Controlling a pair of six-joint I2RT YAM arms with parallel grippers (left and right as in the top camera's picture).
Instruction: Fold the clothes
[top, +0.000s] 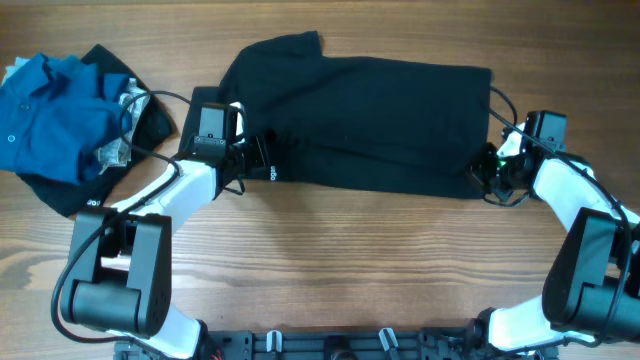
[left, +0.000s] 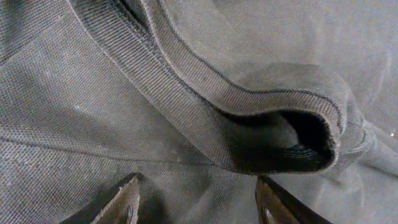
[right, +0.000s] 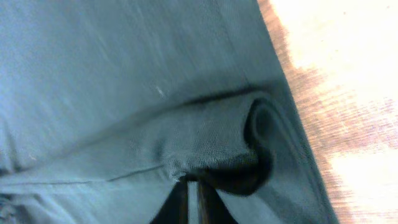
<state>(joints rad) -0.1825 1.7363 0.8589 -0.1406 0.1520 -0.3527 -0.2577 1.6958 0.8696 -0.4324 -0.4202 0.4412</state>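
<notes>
- The black shirt (top: 370, 120) is lying spread across the middle of the table (top: 330, 260), stretching sideways from one arm to the other, with a collar or sleeve part sticking up at its far left corner.
- Its near edge is running roughly straight, and small white lettering (top: 272, 173) is showing near its left end.
- The right gripper (right: 193, 190) is working at the shirt's right near corner; its jaws are pressing together on a bunched fold of the cloth, which is curling into a small roll just above the tips.
- In the right wrist view the shirt's edge is running beside that roll, with bare wood showing past it.
- The left gripper (left: 199, 196) is hovering low over the shirt's left end, its jaws standing wide apart and gripping nothing.
- Its two fingers (left: 121, 202) are showing at the bottom of the left wrist view, and a ribbed band (left: 186, 81) of the shirt is folding over on itself just ahead of them, forming a dark open loop.
- Well to the left, at the table's far corner, a blue garment (top: 45, 105) is sitting crumpled on top of another dark piece of clothing (top: 65, 195).
- A small pale crumpled item (top: 112, 152) is poking out at that pile's right side; I cannot tell what it is.
- A black cable (top: 150, 97) is looping from the left arm over the edge of that pile.
</notes>
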